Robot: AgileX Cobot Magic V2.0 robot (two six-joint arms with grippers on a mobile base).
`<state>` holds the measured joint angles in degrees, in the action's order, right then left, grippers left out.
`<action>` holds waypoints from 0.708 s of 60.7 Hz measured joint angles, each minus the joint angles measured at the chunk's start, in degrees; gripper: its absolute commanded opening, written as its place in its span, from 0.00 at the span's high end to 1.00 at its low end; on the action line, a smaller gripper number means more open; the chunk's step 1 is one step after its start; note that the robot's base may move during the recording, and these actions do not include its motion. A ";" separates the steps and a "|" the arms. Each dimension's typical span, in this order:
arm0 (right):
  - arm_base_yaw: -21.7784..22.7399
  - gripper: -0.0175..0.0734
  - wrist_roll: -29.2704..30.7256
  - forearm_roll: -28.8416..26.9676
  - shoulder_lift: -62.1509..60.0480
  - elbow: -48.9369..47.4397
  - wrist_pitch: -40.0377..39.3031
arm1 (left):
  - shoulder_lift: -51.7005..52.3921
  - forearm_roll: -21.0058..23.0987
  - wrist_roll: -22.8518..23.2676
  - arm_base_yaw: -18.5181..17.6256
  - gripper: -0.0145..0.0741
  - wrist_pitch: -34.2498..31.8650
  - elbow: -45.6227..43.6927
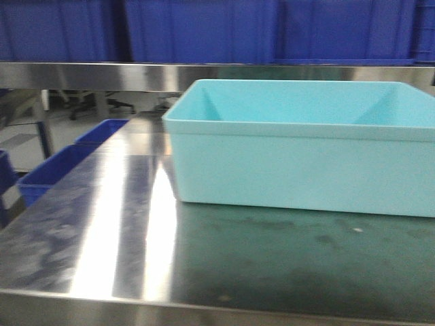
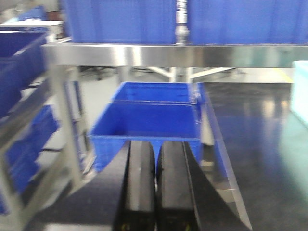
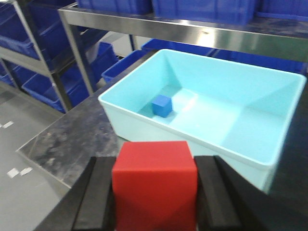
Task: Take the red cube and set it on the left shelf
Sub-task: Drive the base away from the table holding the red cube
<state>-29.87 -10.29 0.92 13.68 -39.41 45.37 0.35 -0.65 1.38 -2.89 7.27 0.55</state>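
A: Closest to the right wrist lens is the red cube (image 3: 155,185), filling the bottom of the view at 6 o'clock. The right end effector (image 3: 156,197) is clamped on it, with one black finger against each side face.

B: So the pick is done?

A: I'd judge so. The cube is off the table (image 3: 72,139) and outside the turquoise tub (image 3: 139,127), which lies just beyond it at 12 o'clock. Only a small blue cube (image 3: 161,106) sits in that tub, near its left end.

B: And the left shelf?

A: The left shelf (image 3: 36,66) is at 10 o'clock, well apart from the cube. It is a steel rack stacked with blue crates (image 3: 43,86). Nothing red shows on it, so the carry and the release are what's left.

B: What about the other arm?

A: In its own wrist view the left end effector (image 2: 155,187) has its fingers pressed together with nothing between them. It points toward blue crates beside the table at 12 o'clock, and I'd guess it plays no part.
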 measured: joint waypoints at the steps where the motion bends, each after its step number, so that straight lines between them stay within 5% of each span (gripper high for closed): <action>1: 0.00 0.56 0.00 0.00 0.00 0.10 0.00 | 0.00 0.00 0.00 0.00 0.72 0.00 0.00; 43: 0.00 0.56 0.00 0.00 0.00 0.10 0.00 | 0.00 0.00 0.00 0.00 0.72 0.00 0.00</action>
<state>-29.87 -10.29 0.92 13.68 -39.31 45.37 0.35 -0.65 1.38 -2.89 7.27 0.55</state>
